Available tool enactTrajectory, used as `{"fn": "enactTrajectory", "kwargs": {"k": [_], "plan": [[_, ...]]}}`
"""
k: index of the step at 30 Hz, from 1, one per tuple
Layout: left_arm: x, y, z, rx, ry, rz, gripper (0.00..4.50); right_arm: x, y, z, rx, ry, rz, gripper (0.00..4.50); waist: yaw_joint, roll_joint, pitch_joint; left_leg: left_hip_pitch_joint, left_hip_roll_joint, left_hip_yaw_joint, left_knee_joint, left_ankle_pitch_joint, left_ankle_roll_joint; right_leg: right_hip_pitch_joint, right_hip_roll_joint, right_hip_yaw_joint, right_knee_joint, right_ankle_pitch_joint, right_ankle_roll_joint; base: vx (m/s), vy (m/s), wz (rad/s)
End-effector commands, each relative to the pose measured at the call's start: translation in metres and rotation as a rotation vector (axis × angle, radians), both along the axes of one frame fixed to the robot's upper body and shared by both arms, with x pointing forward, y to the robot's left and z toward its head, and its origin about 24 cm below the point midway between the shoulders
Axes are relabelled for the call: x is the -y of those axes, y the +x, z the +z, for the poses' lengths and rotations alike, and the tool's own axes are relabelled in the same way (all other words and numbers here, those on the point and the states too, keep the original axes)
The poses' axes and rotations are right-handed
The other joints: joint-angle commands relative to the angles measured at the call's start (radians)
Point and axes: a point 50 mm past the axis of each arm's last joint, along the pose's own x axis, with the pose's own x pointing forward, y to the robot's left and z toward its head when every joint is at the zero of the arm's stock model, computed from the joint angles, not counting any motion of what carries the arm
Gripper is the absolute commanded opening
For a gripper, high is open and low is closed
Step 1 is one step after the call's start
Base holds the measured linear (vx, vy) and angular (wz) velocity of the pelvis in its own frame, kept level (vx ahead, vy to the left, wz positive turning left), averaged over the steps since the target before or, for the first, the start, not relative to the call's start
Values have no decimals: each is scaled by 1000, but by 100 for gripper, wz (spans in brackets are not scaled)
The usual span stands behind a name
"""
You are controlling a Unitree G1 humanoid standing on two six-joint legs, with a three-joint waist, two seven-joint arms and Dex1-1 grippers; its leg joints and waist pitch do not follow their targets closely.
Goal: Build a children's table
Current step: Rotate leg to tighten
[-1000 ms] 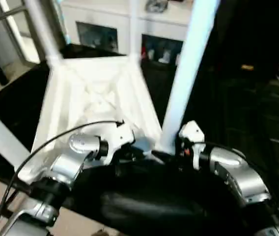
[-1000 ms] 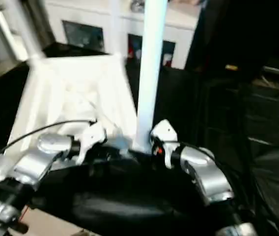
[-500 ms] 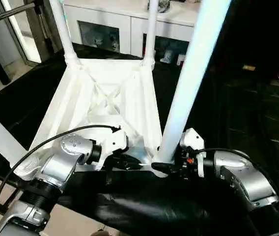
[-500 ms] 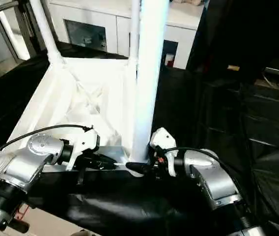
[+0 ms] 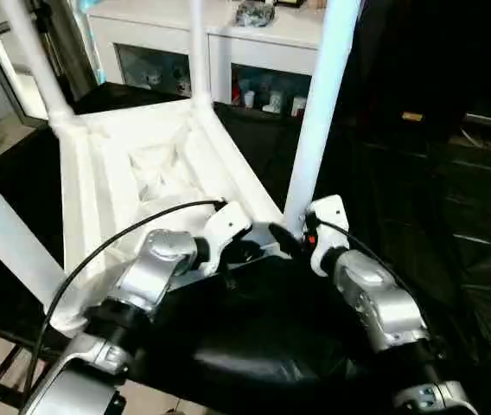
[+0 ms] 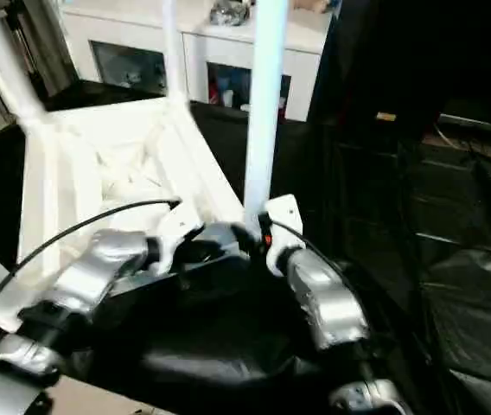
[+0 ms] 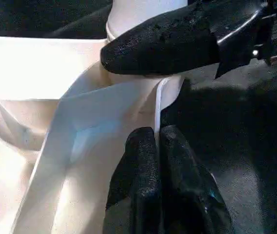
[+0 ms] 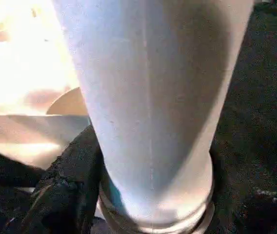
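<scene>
Listing what I have from left to right, as I see it from the head camera.

Item: leg (image 5: 3,233), near left corner. White tube, slanting up out of its socket.

Item: top (image 5: 107,186), lying upside down on black cloth (image 5: 254,337), ribs and X-brace facing up. Thin-walled plastic; I judge it light and fairly stiff across the ribs, though the bare rim will flex if squeezed hard. Smooth, so likely slippery under rubber pads.

Item: two far legs (image 5: 34,60), (image 5: 198,52), standing in the far corner sockets, in front of a cabinet (image 5: 228,65).

Item: left gripper (image 7: 157,141). Fingers pressed together on the thin rim wall beside the near right socket; I read it as pinching the rim to steady the top.

Item: near right leg (image 5: 315,112), upright in its socket (image 8: 153,214). Hollow tube, light, long lever: a push high up would tip the whole top, so I would hold it low, just above the socket.

Item: right gripper (image 5: 290,240). At the foot of that leg, one black finger (image 7: 163,41) lying across the tube; I cannot tell whether the pair is closed around it.
</scene>
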Motion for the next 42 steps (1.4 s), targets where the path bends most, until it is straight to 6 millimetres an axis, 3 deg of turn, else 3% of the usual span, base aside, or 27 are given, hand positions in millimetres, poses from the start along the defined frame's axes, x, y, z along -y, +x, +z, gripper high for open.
{"fn": "enactTrajectory", "kwargs": {"k": [1,7,10,16,23,28,35,37,41,42], "plan": [[28,-2,10,34,-70,-82,0,-26,-13,-18,-96,37,122,302,6,0,-47,-4,29,-10,-69,-215,-9,42,-71,36,-81,-202,-158,0,0,0],[21,-11,8,30,-64,-183,0,-20,-18,-12,-45,-6,271,373,9,2,-48,-3,32,-12,-69,-211,-1,45,-71,35,-78,-185,-165,0,0,0],[16,-17,7,16,-62,-241,0,-14,-24,-8,-17,-24,372,373,14,1,-48,-4,33,-9,-65,-200,16,47,-72,35,-75,-141,-179,0,0,0],[-5,-28,5,-16,-43,-345,0,9,-39,7,-25,-1,622,373,25,-1,-46,1,37,-10,-67,-209,29,48,-70,33,-76,-168,-185,0,0,0],[-21,-39,12,-55,-70,-446,0,30,-52,11,-70,-59,785,373,38,-2,-48,0,39,-6,-62,-177,51,46,-69,32,-66,-93,-212,0,0,0],[-24,-41,12,-58,-70,-460,0,31,-53,12,-77,-55,798,340,41,-3,-47,2,39,-8,-64,-206,30,44,-72,33,-72,-173,-198,0,0,0],[-23,-42,11,-60,-71,-456,0,24,-57,9,-88,-22,805,290,43,-4,-51,0,36,-6,-59,-164,38,46,-70,32,-65,-105,-206,0,0,0],[-22,-38,9,-48,-60,-413,0,20,-53,6,-73,-12,738,279,42,-4,-50,-1,36,-6,-60,-168,34,46,-70,31,-66,-118,-204,0,0,0],[-20,-26,6,-21,-24,-282,0,18,-41,-4,-71,-51,545,275,34,-5,-45,0,34,-9,-67,-214,5,43,-72,30,-77,-227,-180,0,0,0],[-16,-20,7,-4,-41,-225,0,16,-34,-11,-79,-74,429,275,30,-5,-45,0,34,-11,-69,-225,-8,43,-73,30,-79,-268,-166,0,0,0]]}}
